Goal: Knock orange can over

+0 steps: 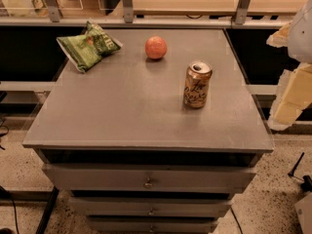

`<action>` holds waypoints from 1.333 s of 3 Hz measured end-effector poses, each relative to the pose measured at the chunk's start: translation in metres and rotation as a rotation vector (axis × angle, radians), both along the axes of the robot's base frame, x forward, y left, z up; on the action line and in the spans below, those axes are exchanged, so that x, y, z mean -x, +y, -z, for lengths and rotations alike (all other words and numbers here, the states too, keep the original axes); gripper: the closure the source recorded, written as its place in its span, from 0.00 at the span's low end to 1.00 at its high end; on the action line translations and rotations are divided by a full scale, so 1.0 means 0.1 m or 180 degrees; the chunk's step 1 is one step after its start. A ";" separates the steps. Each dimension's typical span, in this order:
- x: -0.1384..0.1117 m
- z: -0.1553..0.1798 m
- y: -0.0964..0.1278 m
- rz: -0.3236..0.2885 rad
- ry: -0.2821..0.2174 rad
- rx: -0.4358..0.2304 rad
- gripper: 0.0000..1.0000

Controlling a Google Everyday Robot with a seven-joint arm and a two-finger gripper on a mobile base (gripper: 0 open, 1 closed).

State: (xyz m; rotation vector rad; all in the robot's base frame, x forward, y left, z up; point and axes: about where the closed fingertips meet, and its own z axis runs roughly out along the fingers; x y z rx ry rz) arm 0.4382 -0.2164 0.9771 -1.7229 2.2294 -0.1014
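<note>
The orange can (197, 85) stands upright on the grey cabinet top (122, 111), right of the middle. It is slim and orange-gold, with dark script lettering and a silver top with a pull tab. My gripper (290, 82) shows as pale cream and white parts at the right edge of the camera view. It hangs beyond the cabinet's right edge, well to the right of the can and apart from it. It holds nothing that I can see.
A round orange-pink fruit (156, 48) lies behind and left of the can. A green crinkled chip bag (88, 45) lies at the back left corner. The cabinet has drawers (148, 179) below. A railing with metal posts (127, 4) runs behind.
</note>
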 end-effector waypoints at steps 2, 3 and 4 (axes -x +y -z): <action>-0.06 0.07 0.00 0.0053 -0.0047 -0.0046 0.00; -0.18 0.28 -0.02 0.0137 -0.0124 -0.0121 0.00; -0.32 0.53 0.01 0.0244 -0.0271 -0.0060 0.00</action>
